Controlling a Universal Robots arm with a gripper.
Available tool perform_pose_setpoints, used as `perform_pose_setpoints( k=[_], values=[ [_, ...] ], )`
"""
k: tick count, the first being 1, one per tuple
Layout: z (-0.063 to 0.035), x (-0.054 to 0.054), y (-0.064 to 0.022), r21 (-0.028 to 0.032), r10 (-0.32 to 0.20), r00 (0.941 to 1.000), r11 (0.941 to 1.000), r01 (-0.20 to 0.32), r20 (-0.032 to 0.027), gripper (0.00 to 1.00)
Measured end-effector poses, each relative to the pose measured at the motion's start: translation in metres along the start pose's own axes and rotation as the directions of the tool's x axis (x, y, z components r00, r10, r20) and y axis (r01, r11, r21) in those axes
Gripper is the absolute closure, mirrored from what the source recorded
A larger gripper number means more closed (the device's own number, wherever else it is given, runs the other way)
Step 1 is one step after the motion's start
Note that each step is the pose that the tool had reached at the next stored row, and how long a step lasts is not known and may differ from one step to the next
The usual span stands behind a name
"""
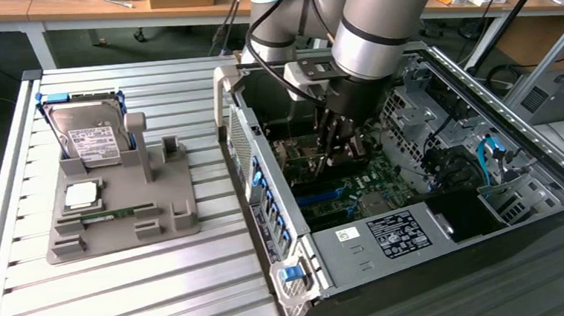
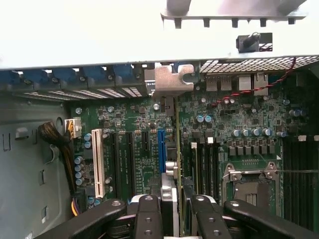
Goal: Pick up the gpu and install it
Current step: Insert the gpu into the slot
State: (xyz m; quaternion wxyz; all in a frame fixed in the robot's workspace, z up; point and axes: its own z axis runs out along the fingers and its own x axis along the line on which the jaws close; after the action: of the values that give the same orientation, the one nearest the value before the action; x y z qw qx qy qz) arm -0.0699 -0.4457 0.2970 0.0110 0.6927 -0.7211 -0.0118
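With my fingers point(image 2: 172, 206) clamped on the thin dark gpu card point(image 2: 175, 149), held edge-on with its silvery metal end bracket point(image 2: 173, 79) at the rear wall of the open grey computer case point(image 1: 369, 260), I judge the installation step underway: seating requires straight alignment over the green motherboard point(image 2: 144, 149) slot.

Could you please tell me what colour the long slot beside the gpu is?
Blue, clearest in the wrist view.

The arm reaches steeply down from the top of the exterior view, its grey wrist pointing nearly straight down. The gripper point(image 1: 338, 150) hangs with its dark fingers point(image 2: 149, 219) pointing down, drawn part-way together and clamped on the edge of a thin card standing upright between them.
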Motion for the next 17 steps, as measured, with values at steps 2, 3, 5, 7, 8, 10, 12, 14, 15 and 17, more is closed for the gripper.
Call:
perform_pose_setpoints(
  k=[2, 3, 5, 7, 8, 10, 12, 14, 15, 17],
  values=[
    [0.0006, 0.0, 0.0005, 0.0, 0.0, 1.0, 1.0, 0.0, 0.0, 0.73],
    [0.0009, 0.0, 0.0009, 0.0001, 0.0, 1.0, 1.0, 0.0, 0.0, 0.73],
    [0.0015, 0.0, 0.0016, 0.0, 0.0, 1.0, 1.0, 0.0, -0.0001, 0.73],
    [0.0023, 0.002, 0.0016, 0.0, 0.0, 1.0, 1.0, 0.0, -0.0001, 0.73],
    [0.0026, 0.003, 0.0015, 0.0, 0.0, 1.0, 1.0, 0.0, 0.0, 0.73],
    [0.0035, 0.006, 0.0014, 0.0, 0.0, 1.0, 1.0, 0.0, 0.0001, 0.73],
    [0.0044, 0.01, 0.0012, 0.0, 0.0, 1.0, 1.0, 0.0, 0.0, 0.73],
    [0.006, 0.012, 0.0011, 0.0, 0.0, 1.0, 1.0, 0.0, 0.0, 0.73],
    [0.0067, 0.012, 0.0009, 0.0001, 0.0, 1.0, 1.0, 0.0, 0.0002, 0.73],
    [0.0073, 0.012, -0.0002, 0.0, 0.0, 1.0, 1.0, 0.0, -0.0002, 0.73]
  ],
)
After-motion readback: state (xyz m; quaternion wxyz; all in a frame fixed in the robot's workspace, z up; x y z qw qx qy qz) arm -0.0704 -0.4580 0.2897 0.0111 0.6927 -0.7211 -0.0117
